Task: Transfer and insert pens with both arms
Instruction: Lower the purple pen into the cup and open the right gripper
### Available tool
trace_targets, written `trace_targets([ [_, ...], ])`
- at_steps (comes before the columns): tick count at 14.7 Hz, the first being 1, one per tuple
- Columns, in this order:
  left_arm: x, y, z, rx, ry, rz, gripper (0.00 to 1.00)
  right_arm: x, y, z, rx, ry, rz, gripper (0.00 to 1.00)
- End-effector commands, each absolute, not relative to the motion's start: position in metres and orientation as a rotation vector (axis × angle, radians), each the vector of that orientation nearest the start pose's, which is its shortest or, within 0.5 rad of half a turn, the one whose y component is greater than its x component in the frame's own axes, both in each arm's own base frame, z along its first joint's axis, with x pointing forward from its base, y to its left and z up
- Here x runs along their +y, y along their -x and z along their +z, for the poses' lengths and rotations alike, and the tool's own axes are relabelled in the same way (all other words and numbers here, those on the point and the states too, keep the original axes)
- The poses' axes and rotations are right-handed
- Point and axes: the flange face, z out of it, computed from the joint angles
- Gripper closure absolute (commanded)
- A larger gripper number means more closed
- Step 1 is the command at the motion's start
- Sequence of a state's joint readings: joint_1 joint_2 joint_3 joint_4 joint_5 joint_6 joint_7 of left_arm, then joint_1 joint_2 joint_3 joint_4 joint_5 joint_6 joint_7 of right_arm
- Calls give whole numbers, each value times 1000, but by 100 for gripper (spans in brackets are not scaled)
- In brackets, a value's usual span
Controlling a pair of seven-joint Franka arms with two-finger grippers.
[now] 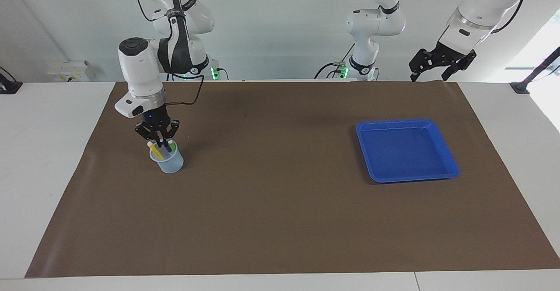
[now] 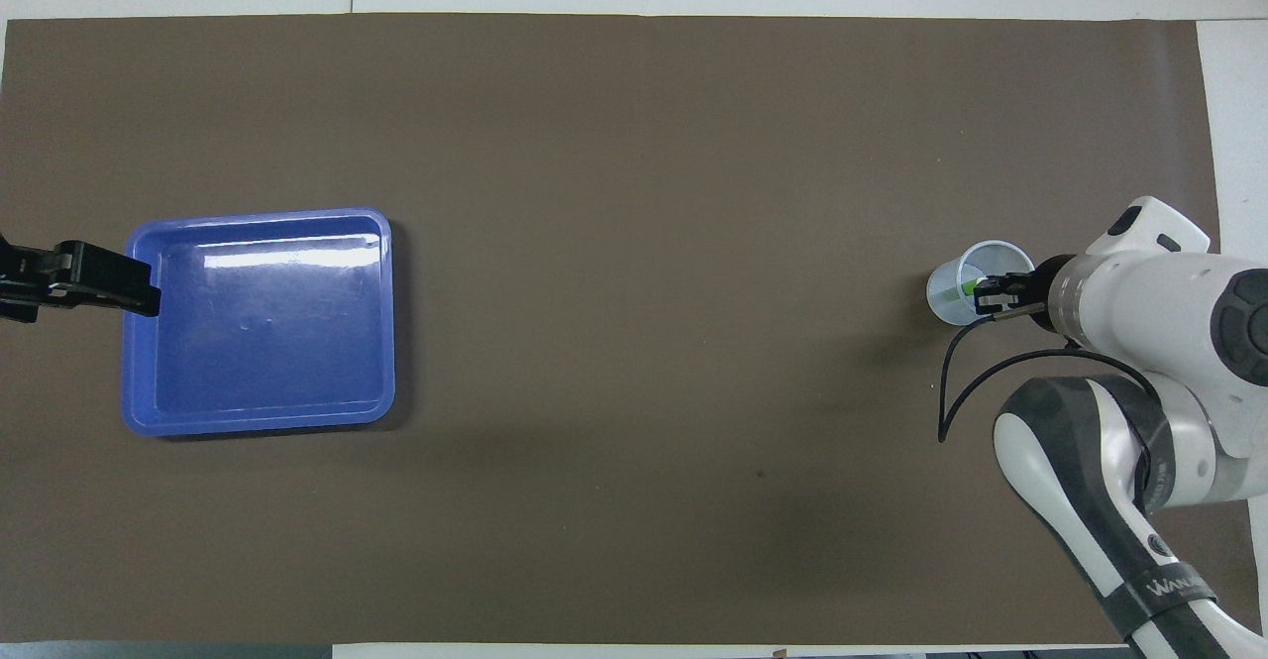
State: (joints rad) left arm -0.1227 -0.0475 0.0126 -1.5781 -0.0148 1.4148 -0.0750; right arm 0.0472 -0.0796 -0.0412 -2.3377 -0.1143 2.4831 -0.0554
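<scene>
A clear cup (image 1: 168, 163) stands on the brown mat toward the right arm's end; in the overhead view only the cup's edge is covered by the gripper. A yellow pen (image 1: 154, 149) and a green pen (image 1: 173, 143) lean in it. My right gripper (image 1: 159, 141) points down into the cup's mouth, shut on the top of the purple pen (image 1: 166, 147), whose lower end is inside the cup. From above, the right gripper (image 2: 986, 294) hides all but the green pen (image 2: 963, 289). My left gripper (image 1: 431, 73) hangs open and holds nothing, high over the tray's end of the mat; from above, the left gripper (image 2: 109, 277) overlaps the tray's edge.
A blue tray (image 1: 404, 120) with nothing in it lies on the mat toward the left arm's end, its rim (image 2: 258, 216) plain from above. The white lower parts of my own two arms stand at the table's edge. A black cable loops from the right wrist.
</scene>
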Motion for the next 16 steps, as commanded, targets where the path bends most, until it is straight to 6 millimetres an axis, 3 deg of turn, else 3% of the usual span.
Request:
trace_targets([
  [1,-59,-534,627,82,3125,197,0,2,-516,384,-202,3192,-375,100],
  [3,-63,-529,636,91,3128,166,0,2,-516,383,-202,3193,-372,100],
  [4,-61,-526,640,84,3130,154,0,2,-516,383,-202,3192,-375,81],
  [5,-58,-526,641,68,3131,149,0,2,-516,383,-202,3192,-375,50],
  [6,-58,-526,642,68,3132,139,0,2,-517,384,-199,3192,-377,34],
  [13,-56,-522,645,58,3133,125,0,4,-527,392,-187,3191,-405,0],
  [16,-59,-522,645,68,3134,125,0,5,-531,401,-188,3190,-413,0],
])
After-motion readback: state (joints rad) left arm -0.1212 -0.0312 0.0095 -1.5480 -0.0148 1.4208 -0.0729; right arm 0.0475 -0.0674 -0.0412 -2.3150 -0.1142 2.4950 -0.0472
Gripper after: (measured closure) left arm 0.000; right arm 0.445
